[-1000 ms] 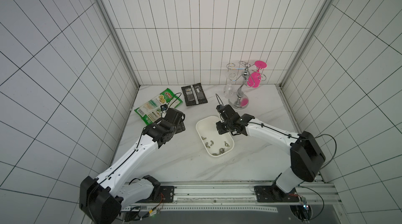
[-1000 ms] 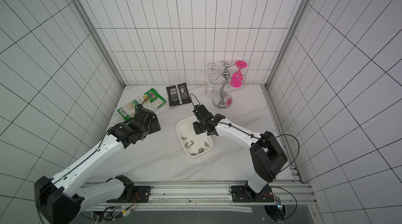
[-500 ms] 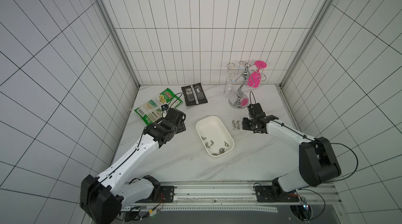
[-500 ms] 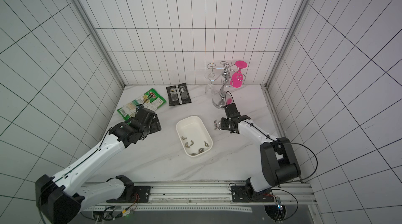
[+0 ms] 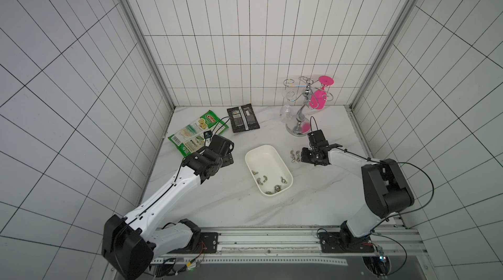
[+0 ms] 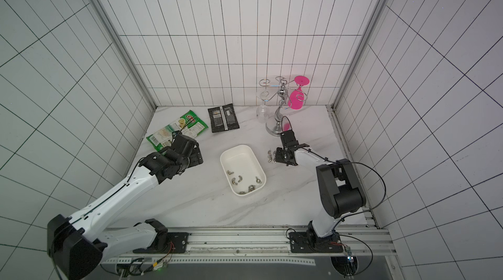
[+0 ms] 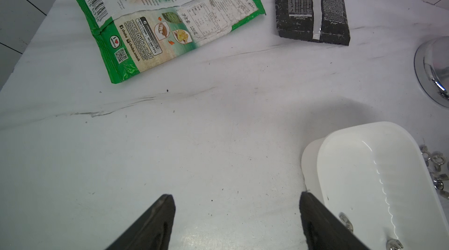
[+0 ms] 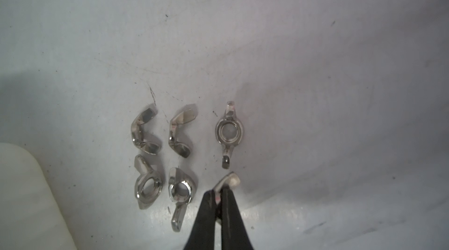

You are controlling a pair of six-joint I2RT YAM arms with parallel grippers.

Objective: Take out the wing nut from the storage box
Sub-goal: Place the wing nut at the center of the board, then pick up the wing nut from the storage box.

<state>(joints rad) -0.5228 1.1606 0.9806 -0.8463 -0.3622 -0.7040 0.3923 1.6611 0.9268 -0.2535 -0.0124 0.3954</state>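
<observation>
Silvery steel wing nut (image 8: 230, 179) is pinched by one wing between the closed black jaws of the right gripper (image 8: 218, 192), close over the white marble table (image 8: 315, 66). One second ago this gripper was above the shallow white plastic storage box (image 5: 261, 157). Now, in a top view, it stands just right of the box, near the middle of the frame, beside five loose wing nuts (image 8: 178, 148) laid in rows. So the nut is already out, and I judge only the release remains. Several nuts (image 5: 261, 181) still lie in the box. The left gripper (image 7: 237, 202) hangs open over bare table, left of the box.
</observation>
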